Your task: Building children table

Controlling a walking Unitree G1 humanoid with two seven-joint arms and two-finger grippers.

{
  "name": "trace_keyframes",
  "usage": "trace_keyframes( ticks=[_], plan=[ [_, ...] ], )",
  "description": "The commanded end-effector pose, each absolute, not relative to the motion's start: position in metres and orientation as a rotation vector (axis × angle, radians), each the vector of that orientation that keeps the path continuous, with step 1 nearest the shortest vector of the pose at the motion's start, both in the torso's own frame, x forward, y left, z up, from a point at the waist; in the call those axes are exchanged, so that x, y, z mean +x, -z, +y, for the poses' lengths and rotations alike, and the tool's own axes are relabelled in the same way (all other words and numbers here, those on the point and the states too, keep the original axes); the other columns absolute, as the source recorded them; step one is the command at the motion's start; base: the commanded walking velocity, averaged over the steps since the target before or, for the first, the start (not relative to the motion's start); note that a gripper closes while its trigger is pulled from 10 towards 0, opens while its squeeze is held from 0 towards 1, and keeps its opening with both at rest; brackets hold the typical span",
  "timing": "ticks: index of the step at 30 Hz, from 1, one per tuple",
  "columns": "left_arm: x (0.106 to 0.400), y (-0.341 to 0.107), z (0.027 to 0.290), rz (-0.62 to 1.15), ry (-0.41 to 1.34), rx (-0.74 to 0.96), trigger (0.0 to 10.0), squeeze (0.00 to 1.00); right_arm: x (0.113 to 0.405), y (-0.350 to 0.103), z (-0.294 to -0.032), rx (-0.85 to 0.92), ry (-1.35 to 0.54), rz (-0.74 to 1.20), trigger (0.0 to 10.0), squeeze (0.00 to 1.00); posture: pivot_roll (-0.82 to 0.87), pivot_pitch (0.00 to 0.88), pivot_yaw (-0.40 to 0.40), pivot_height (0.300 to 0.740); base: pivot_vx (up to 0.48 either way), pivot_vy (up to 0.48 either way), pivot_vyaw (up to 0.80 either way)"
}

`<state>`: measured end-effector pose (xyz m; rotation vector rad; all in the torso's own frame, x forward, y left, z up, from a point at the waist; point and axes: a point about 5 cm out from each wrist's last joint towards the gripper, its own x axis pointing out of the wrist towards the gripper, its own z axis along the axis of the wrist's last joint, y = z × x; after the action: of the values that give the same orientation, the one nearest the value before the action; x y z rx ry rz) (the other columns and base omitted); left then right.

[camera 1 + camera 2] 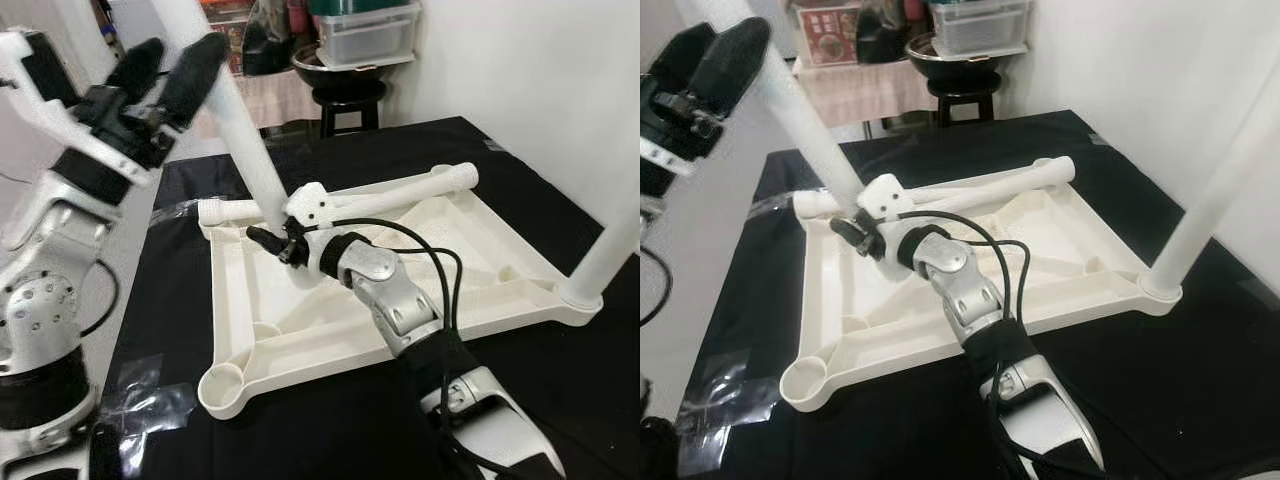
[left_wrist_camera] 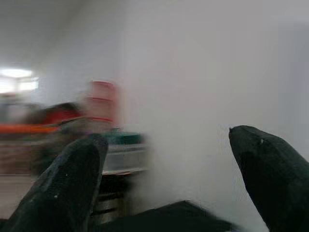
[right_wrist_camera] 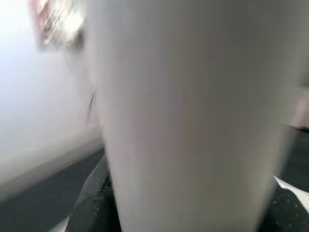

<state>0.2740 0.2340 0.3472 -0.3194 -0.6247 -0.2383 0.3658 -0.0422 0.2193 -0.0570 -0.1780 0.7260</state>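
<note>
Left arm raised at the robot's left side, off the left edge of the table, elbow bent, forearm angled up. Left gripper up high, its two black fingers spread apart, nothing between them.

Right arm reaches forward from the near edge of the table, forearm angled up and left, black cable looped over the wrist. Right gripper sits low over the far-left corner area, wrist bent left. Its fingertips are mostly hidden behind the white wrist housing; finger spacing cannot be read.
</note>
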Motion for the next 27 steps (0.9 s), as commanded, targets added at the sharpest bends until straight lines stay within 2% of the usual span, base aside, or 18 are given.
trace_keyframes(
  ticks=[1, 2, 3, 6, 7, 10, 13, 14, 19, 27],
  plan=[
    [0.275, -0.338, 0.261, -0.597, 0.074, -0.326, 10.0, 1.00, 0.372, -0.238, -0.060, 0.017, -0.643, -0.246, 0.0, 0.00, -0.07, 0.025, 0.065, 0.740, 0.000, 0.000, 0.00],
    [0.274, -0.327, 0.268, -0.564, 0.013, -0.310, 10.0, 0.27, 0.375, -0.238, -0.066, 0.053, -0.598, -0.240, 0.0, 0.00, -0.07, 0.024, 0.066, 0.740, 0.000, 0.000, 0.00],
    [0.273, -0.315, 0.273, -0.526, -0.030, -0.317, 10.0, 0.00, 0.377, -0.238, -0.072, 0.065, -0.568, -0.235, 2.1, 0.00, -0.07, 0.024, 0.066, 0.740, 0.000, 0.000, 0.00],
    [0.272, -0.307, 0.275, -0.501, -0.052, -0.324, 10.0, 0.00, 0.378, -0.238, -0.075, 0.068, -0.551, -0.232, 2.1, 0.00, -0.07, 0.024, 0.066, 0.740, 0.000, 0.000, 0.00],
    [0.271, -0.296, 0.275, -0.460, -0.073, -0.310, 10.0, 0.00, 0.379, -0.237, -0.077, 0.065, -0.544, -0.231, 10.0, 0.00, -0.06, 0.023, 0.067, 0.740, 0.000, 0.000, 0.00],
    [0.268, -0.255, 0.269, -0.327, -0.119, -0.365, 10.0, 0.00, 0.377, -0.238, -0.079, 0.063, -0.552, -0.236, 10.0, 0.00, -0.06, 0.027, 0.067, 0.740, 0.000, 0.000, 0.00],
    [0.267, -0.238, 0.260, -0.259, -0.112, -0.336, 10.0, 0.00, 0.375, -0.238, -0.079, 0.074, -0.563, -0.236, 10.0, 0.00, -0.06, 0.030, 0.067, 0.740, 0.000, 0.000, 0.00],
    [0.267, -0.238, 0.260, -0.259, -0.112, -0.336, 10.0, 0.00, 0.375, -0.238, -0.079, 0.074, -0.563, -0.236, 10.0, 0.00, -0.06, 0.030, 0.067, 0.740, 0.000, 0.000, 0.00],
    [0.266, -0.219, 0.227, -0.169, -0.036, -0.225, 10.0, 0.00, 0.366, -0.234, -0.073, 0.135, -0.614, -0.228, 10.0, 0.00, -0.06, 0.040, 0.063, 0.740, 0.000, 0.000, 0.00],
    [0.263, -0.208, 0.204, -0.120, 0.018, -0.291, 10.0, 0.00, 0.359, -0.229, -0.070, 0.156, -0.640, -0.216, 10.0, 0.00, -0.06, 0.044, 0.062, 0.740, 0.000, 0.000, 0.00]
  ],
)
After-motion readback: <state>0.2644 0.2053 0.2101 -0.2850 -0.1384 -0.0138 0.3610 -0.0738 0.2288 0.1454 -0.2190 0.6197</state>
